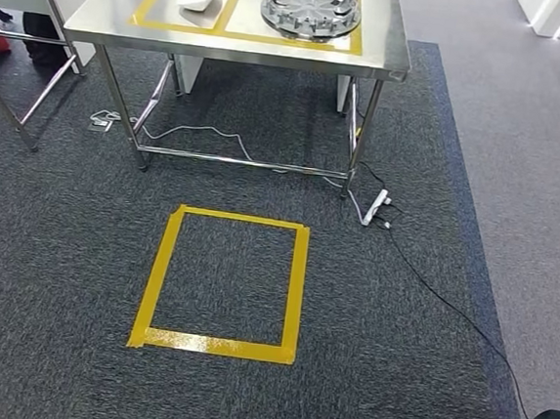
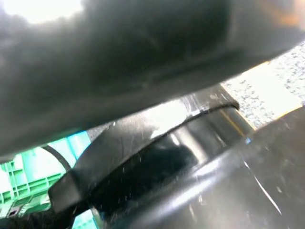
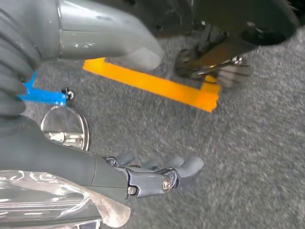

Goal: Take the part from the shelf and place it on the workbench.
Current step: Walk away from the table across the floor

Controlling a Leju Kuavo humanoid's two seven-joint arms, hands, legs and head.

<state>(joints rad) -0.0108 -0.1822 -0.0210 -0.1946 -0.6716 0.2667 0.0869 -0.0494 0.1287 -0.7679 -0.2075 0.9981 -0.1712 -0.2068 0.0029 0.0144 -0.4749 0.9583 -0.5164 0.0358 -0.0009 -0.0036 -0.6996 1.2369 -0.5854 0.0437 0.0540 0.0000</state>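
The head view shows the steel surface at the top of the frame, carrying a round metal part inside yellow tape, its far edge cut off. On the carpet lies a yellow tape square. The right wrist view shows the right hand with fingers extended and holding nothing. The left wrist view is dark and blurred; I cannot tell the left hand's state.

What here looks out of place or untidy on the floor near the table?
A white power strip lies loose on the carpet by the steel table leg, its black cable trailing across the floor. It could trip someone.
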